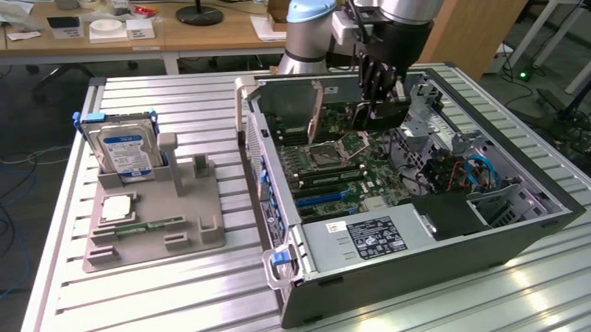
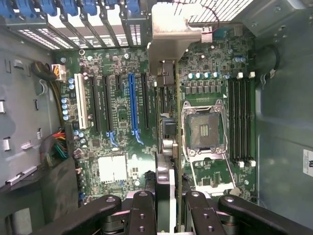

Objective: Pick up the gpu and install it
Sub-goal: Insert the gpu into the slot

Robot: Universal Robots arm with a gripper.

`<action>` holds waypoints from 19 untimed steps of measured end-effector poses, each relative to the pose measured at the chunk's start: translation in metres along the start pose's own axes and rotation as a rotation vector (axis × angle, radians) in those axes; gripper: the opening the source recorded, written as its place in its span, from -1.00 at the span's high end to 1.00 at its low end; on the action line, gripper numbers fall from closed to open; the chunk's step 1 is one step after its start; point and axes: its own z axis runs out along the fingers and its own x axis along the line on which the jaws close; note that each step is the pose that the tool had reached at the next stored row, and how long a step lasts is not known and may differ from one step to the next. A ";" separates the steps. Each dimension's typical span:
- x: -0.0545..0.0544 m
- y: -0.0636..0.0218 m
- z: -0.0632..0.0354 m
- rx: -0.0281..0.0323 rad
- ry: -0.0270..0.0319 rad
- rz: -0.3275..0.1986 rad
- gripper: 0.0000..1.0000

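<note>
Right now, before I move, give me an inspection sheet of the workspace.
Surface: ribbed metal table, open computer case on it.
Job's things: gpu held edge-on above the motherboard.
Clutter: grey fixture holding hard drive and memory stick.
Grippers: gripper shut on gpu.
Cables: blue cables inside case; coloured wire bundle.
Surroundings: wooden desks behind.

gpu (image 1: 386, 114): one
hard drive (image 1: 126, 151): one
memory stick (image 1: 152, 227) on the holder: one
grey holder (image 1: 194, 238): one
computer case (image 1: 397, 273): one
robot arm (image 1: 309, 21): one
</note>
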 end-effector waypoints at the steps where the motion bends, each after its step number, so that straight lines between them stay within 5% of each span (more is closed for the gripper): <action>1: 0.000 0.0003 0.0018 0.0004 0.0000 0.000 0.44; 15: 0.006 0.0010 0.0270 0.0005 -0.0003 -0.001 0.44; 19: 0.007 0.0070 0.0332 0.0006 -0.0003 -0.001 0.44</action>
